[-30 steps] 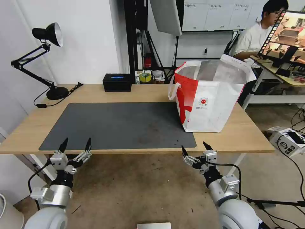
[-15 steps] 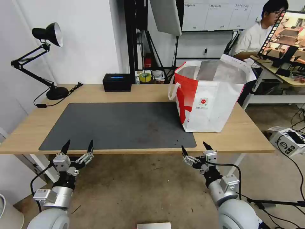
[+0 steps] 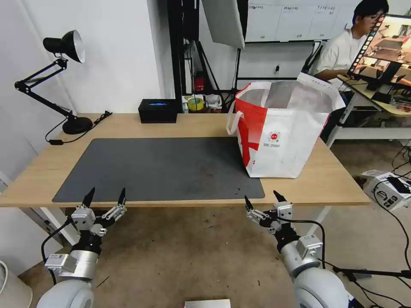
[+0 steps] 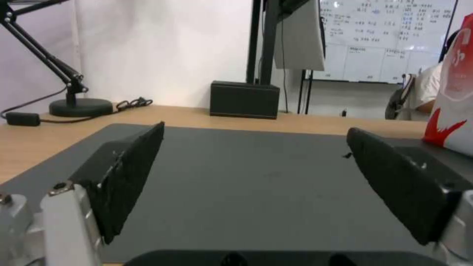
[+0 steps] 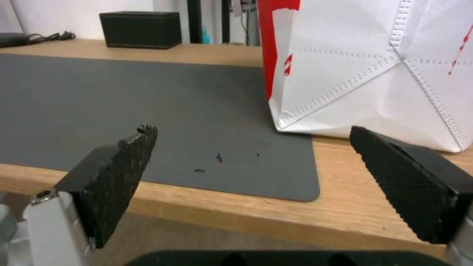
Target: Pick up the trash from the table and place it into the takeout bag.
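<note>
You see a red-and-white bag (image 3: 282, 132) with silver lining — on a light wood table (image 3: 128, 126) with a dark grey mat (image 3: 162, 169).

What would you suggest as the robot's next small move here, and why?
Probably none beyond holding both arms parked: the mat on the table bears just dark specks, the takeout bag stands upright, and the left gripper and right gripper hang open before the near edge.

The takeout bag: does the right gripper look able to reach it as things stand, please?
Probably yes: the open right gripper sits by the table's near edge, facing the bag, with nothing between them.
</note>
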